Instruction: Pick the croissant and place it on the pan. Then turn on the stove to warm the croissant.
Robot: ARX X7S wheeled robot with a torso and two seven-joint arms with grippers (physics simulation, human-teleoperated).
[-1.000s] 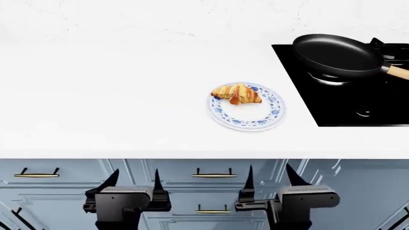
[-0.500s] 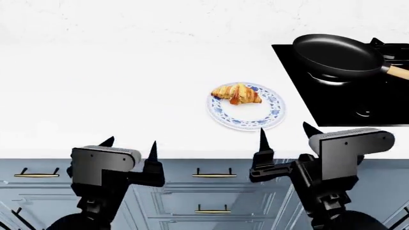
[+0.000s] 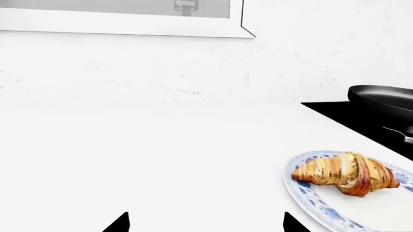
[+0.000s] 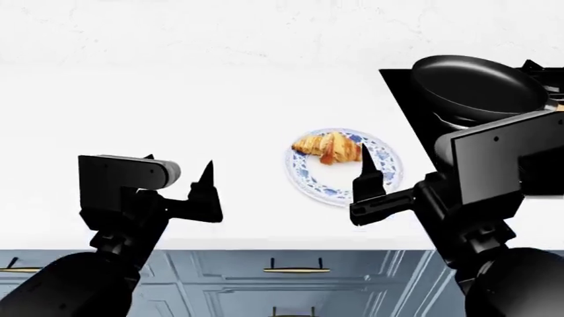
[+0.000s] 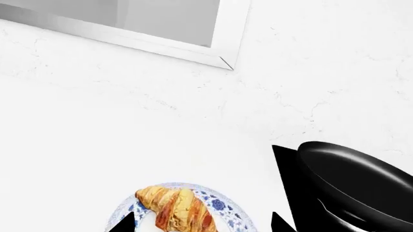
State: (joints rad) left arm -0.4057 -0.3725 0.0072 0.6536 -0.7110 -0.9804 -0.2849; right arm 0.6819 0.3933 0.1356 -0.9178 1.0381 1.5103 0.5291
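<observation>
The croissant [image 4: 331,146] lies on a white plate with a blue floral rim [image 4: 304,175] near the middle of the counter. The black pan [image 4: 476,86] rests on the stove [image 4: 423,122] at the right; my right arm covers its handle. My right gripper [image 4: 401,155] hovers open at the plate's near right side, and the croissant [image 5: 177,210] shows just ahead between its fingertips, ungripped. My left gripper [image 4: 179,162] is open over bare counter well left of the plate. From the left wrist, the croissant [image 3: 348,174] sits off to one side of the open gripper [image 3: 206,222].
White marble countertop [image 4: 176,99] runs to a white wall behind. Blue drawers with brass handles [image 4: 295,269] sit under the counter's front edge. A white frame [image 5: 219,48] hangs on the wall. The pan [image 5: 355,179] stands close beside the plate [image 5: 223,205].
Both arms have risen from below the counter edge and reached forward over the counter. The right gripper now stands at the plate; the left is over bare counter. Croissant and pan are unmoved.
</observation>
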